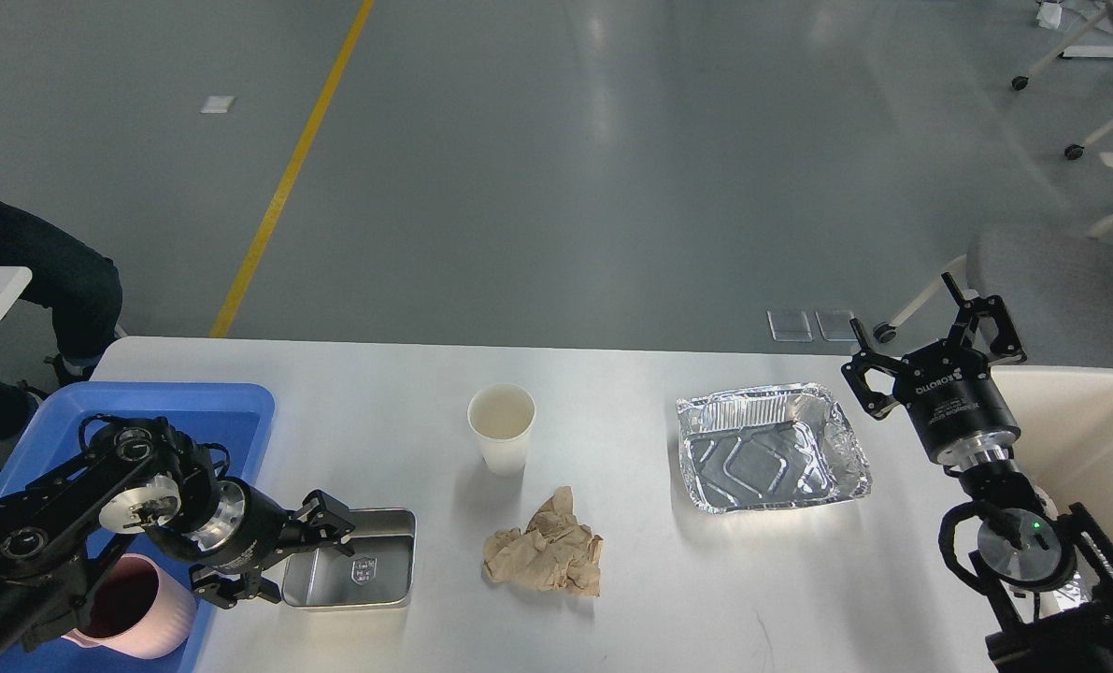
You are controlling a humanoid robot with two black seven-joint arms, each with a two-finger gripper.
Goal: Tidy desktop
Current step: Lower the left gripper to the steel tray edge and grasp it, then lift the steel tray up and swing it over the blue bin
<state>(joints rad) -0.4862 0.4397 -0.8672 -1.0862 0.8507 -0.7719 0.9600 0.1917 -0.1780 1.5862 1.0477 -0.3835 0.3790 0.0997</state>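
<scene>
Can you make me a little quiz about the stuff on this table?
1. True or false: the paper cup is lying on its side.
2. What sits nearest the left gripper? A) foil tray B) steel tray C) crumpled brown paper
3. Fill the gap: the pink pitcher stands in the ___ plastic tray.

Key
1. False; it stands upright on the desktop, mouth up.
2. B; the open gripper is at the steel tray's left edge.
3. Blue.
</scene>
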